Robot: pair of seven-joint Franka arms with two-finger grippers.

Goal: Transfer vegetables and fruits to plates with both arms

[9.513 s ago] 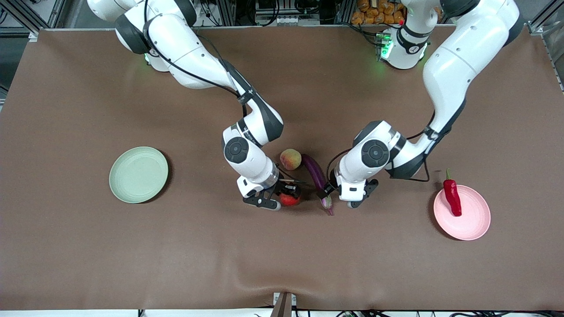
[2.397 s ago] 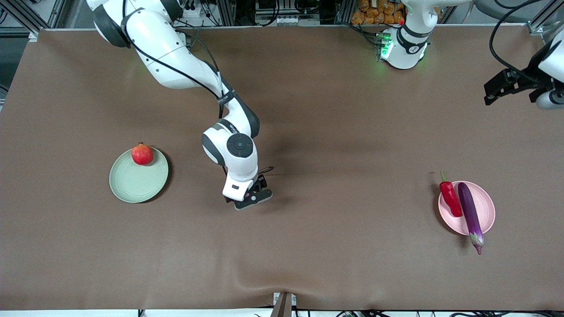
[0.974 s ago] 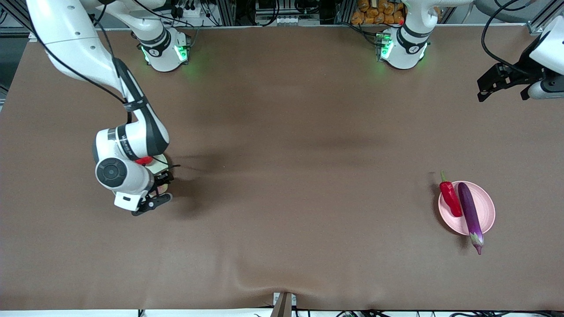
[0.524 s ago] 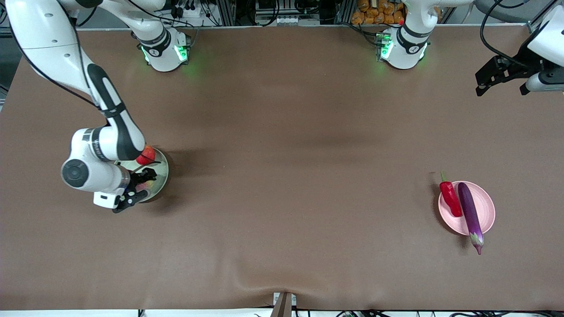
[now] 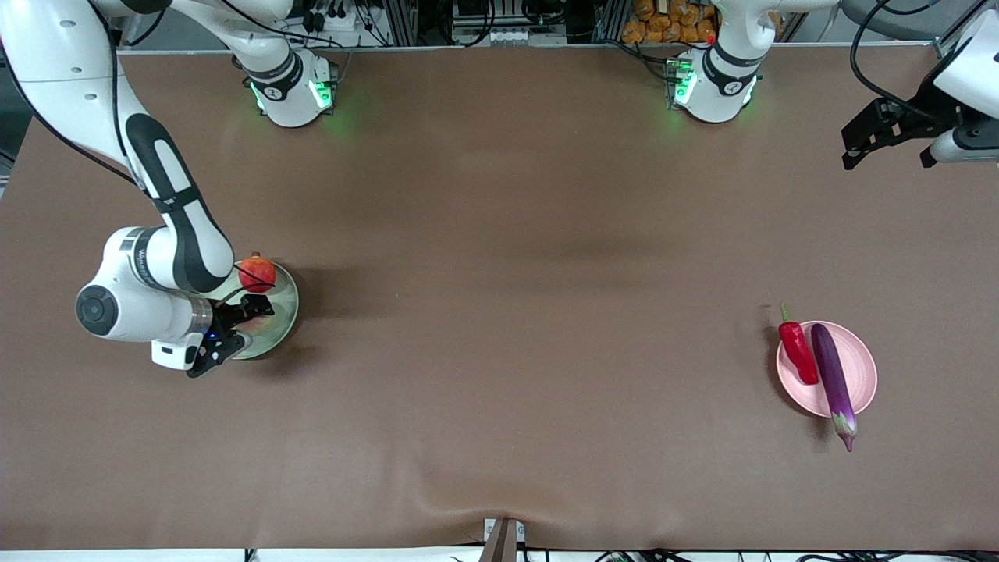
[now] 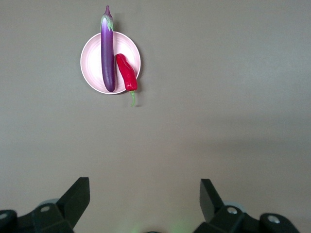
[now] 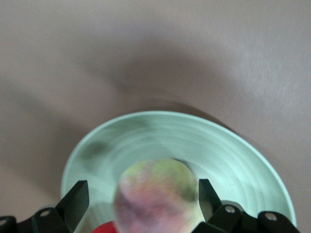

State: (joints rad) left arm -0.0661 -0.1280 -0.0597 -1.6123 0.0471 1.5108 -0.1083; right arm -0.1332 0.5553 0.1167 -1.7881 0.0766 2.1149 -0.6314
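Observation:
My right gripper [image 5: 232, 334] hangs low over the pale green plate [image 5: 282, 308]. It is open, with the yellowish-pink peach [image 7: 158, 194] between its spread fingers and over the plate [image 7: 218, 145]. The arm hides most of the peach in the front view. The red pomegranate [image 5: 257, 274] sits on the plate's rim toward the robots and shows as a red patch [image 7: 103, 228] in the right wrist view. My left gripper [image 5: 886, 148] waits open and empty, high at the left arm's end. The chilli [image 5: 799, 351] and eggplant [image 5: 832, 382] lie on the pink plate [image 5: 860, 351].
The left wrist view shows the pink plate [image 6: 90, 63] from high up, with the eggplant [image 6: 108, 53] and chilli [image 6: 126, 73] side by side, and my left gripper [image 6: 143, 194]. The eggplant's stem end overhangs the rim toward the front camera. Brown cloth covers the table.
My right gripper has carried the peach from the table's middle to over the green plate, then shifted a little toward the right arm's end, which uncovers the pomegranate. The left arm has risen and moved away from the table's middle.

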